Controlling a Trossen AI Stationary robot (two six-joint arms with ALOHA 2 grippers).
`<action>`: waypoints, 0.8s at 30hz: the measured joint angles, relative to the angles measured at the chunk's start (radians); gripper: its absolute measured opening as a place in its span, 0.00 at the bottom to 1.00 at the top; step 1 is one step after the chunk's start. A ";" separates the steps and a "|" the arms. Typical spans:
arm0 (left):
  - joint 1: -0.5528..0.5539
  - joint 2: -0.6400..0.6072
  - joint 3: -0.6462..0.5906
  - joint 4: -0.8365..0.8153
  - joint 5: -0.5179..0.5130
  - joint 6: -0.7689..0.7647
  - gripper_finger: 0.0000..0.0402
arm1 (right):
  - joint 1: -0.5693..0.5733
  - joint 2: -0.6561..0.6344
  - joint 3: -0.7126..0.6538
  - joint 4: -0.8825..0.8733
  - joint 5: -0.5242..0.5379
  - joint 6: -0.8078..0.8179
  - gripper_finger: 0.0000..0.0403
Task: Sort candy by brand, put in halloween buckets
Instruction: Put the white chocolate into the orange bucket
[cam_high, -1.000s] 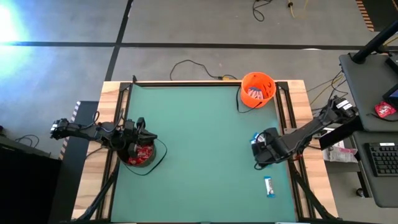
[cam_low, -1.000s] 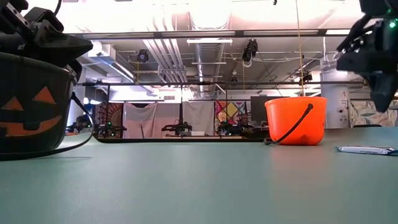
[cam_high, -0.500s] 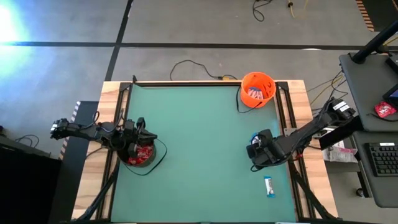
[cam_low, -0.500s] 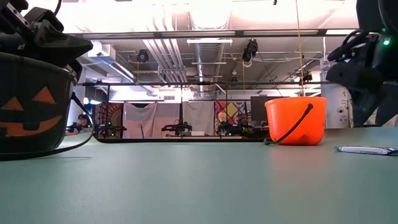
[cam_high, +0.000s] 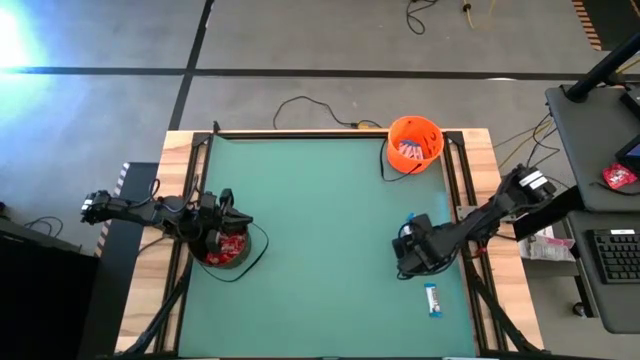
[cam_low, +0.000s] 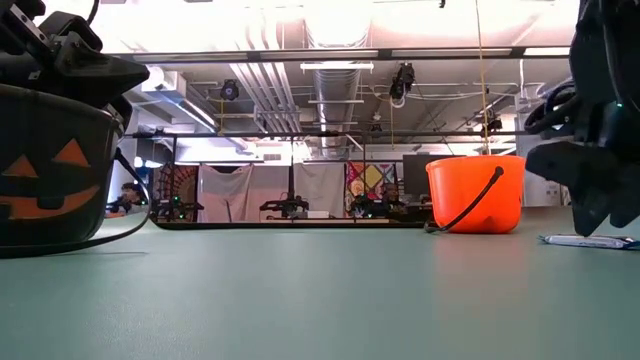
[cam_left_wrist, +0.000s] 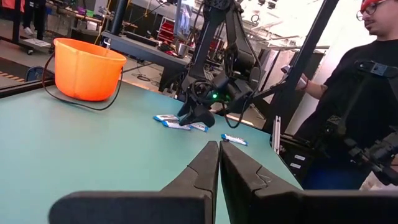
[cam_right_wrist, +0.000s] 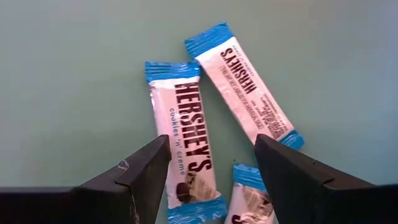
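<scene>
Right gripper (cam_right_wrist: 211, 168), jaws spread and empty, poised above a cluster of white-and-blue Hershey's Cookies 'n' Creme bars on the green table (cam_high: 310, 220). One bar (cam_right_wrist: 186, 140) lies between the fingertips; a second (cam_right_wrist: 242, 84) lies just beside it at an angle, and a third (cam_right_wrist: 249, 199) shows partly under the gripper. A further bar (cam_high: 432, 299) lies apart, nearer the front edge. Likely faults: the jaws close on two wrappers at once, or a fingertip lands on the neighbouring bar and pushes it aside. The orange bucket (cam_high: 414, 143) stands at the far edge; the black bucket (cam_high: 226, 249), holding red packets, sits under the left gripper (cam_left_wrist: 219, 163), which is closed and empty.
</scene>
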 joint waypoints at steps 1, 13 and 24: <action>0.000 0.000 0.000 0.000 0.000 0.000 0.00 | 0.000 0.002 0.000 0.006 0.000 0.000 0.57; 0.000 0.000 0.000 0.000 0.000 0.000 0.00 | 0.000 0.002 0.000 0.140 0.071 0.017 0.57; 0.000 0.000 0.000 0.000 0.000 0.000 0.00 | -0.001 0.002 0.000 0.139 0.094 0.011 0.57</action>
